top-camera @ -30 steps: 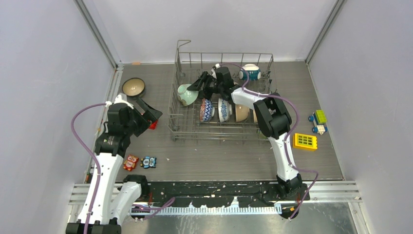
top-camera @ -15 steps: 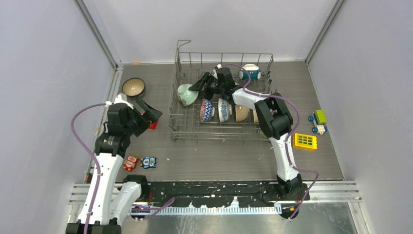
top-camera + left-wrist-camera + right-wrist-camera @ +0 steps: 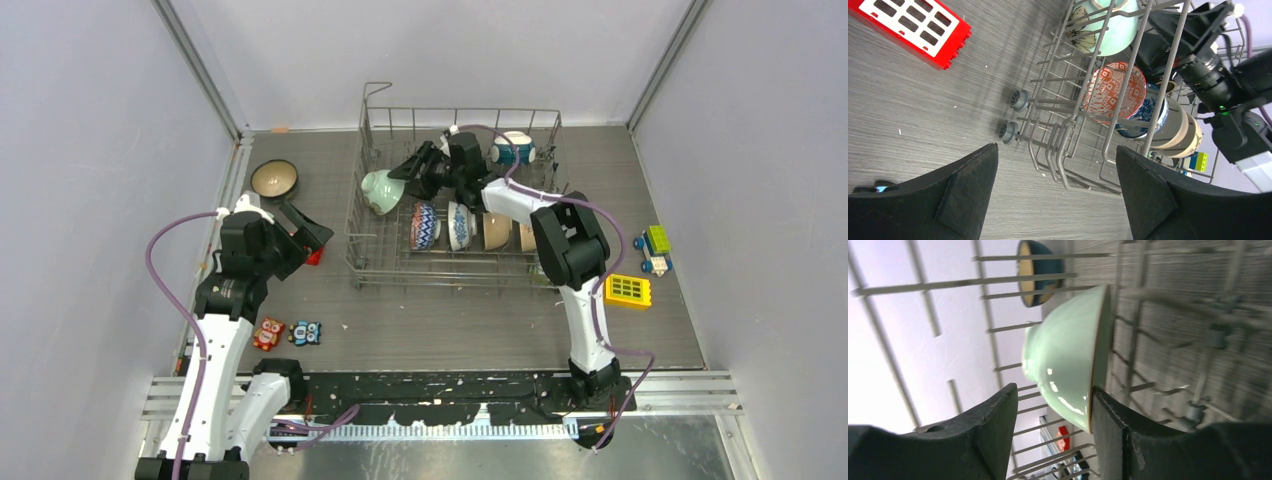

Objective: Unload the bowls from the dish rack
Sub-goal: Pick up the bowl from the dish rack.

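The right gripper point(image 3: 405, 178) is part open around the pale green bowl point(image 3: 380, 190). In the wrist view the bowl stands on edge between its fingers point(image 3: 993, 435), with the mouth against one finger and the rounded outside toward the other. From above, the bowl sits at the left end of the dish rack point(image 3: 452, 110), just inside the rack's left wall. I judge the step in hand to be getting a grip on it in the rack.

The left gripper point(image 3: 1057, 150) is released, jaws wide with nothing between them. It hovers near the counter's left edge, just above the red block point(image 3: 910, 25) and apart from the rack.

As for progress, only one bowl is out: the dark brown bowl point(image 3: 274, 178) sits upright on the counter near the far left corner. The green one is second and not yet lifted out.

Most of the work remains. A row stands on edge along the rack's near side:
- the red patterned bowl point(image 3: 423, 225);
- the blue-and-white bowl point(image 3: 460, 225);
- two cream banded bowls point(image 3: 497, 231) nested close together.

The teal-and-white bowl point(image 3: 515, 148) sits at the rack's far right corner. (A flowered shape behind the green bowl in the left wrist view may be another, but I cannot tell.) That leaves at least five to lift out.
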Available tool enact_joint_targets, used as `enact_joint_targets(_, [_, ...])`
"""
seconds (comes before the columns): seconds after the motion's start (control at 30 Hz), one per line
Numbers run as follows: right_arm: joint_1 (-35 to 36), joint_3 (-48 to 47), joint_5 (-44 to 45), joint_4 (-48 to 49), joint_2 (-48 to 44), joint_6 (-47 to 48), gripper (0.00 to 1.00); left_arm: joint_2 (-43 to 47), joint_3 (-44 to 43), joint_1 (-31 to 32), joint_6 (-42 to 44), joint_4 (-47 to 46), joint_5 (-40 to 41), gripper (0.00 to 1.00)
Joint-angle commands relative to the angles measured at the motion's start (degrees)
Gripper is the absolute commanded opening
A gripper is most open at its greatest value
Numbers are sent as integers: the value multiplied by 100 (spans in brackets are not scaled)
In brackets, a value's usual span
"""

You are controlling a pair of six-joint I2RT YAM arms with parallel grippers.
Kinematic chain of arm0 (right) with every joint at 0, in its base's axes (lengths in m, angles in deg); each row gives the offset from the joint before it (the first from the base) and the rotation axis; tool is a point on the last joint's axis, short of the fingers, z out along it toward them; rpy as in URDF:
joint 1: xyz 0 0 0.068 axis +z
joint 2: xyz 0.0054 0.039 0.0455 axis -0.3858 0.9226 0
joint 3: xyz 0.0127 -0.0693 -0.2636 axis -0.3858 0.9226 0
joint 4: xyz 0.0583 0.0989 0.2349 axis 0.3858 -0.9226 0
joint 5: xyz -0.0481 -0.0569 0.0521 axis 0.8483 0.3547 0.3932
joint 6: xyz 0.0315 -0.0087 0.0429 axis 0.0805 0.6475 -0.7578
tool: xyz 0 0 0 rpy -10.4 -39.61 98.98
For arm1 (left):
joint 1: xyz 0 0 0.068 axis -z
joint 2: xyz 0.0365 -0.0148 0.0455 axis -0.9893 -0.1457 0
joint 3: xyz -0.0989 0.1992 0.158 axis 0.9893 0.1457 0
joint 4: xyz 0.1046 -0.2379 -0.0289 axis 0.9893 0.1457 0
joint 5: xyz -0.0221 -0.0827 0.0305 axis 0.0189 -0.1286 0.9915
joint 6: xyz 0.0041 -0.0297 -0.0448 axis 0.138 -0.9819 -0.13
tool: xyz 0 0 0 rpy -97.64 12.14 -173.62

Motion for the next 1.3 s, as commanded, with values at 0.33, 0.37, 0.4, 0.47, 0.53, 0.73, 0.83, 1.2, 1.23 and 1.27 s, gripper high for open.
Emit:
enact_joint_targets(0.33, [85, -354, -401, 546, -595, -93, 55, 51, 56, 18, -6, -71, -88, 88])
enact_joint_targets(0.37, [88, -365, -417, 546, -576, -96, 55, 52, 56, 20, -6, -78, -78, 88])
enact_joint_targets(0.4, [92, -374, -428, 546, -558, -107, 55, 59, 64, 22, -6, -73, -72, 88])
enact_joint_targets(0.47, [93, -388, -438, 532, -523, -132, 56, 36, 65, 20, -6, -72, -77, 88])
enact_joint_targets(0.53, [91, -421, -431, 471, -490, -130, 57, 20, 65, 16, -10, -72, -84, 88])
enact_joint_targets(0.73, [166, -717, -421, 35, -359, 101, 61, 0, 57, 23, 3, -91, -80, 88])
enact_joint_targets(0.83, [231, -932, -330, -440, -312, 437, 64, 15, 52, 15, 14, -97, -78, 88])
enact_joint_targets(1.2, [564, -2270, 606, -3035, 43, 2029, 57, 52, 22, 22, 72, -17, -39, 88])
enact_joint_targets(1.23, [596, -2395, 673, -3188, 96, 2106, 56, 52, 13, 21, 73, -7, -35, 88])
enact_joint_targets(1.27, [617, -2481, 730, -3300, 143, 2168, 56, 61, 0, 23, 73, -2, -34, 88])
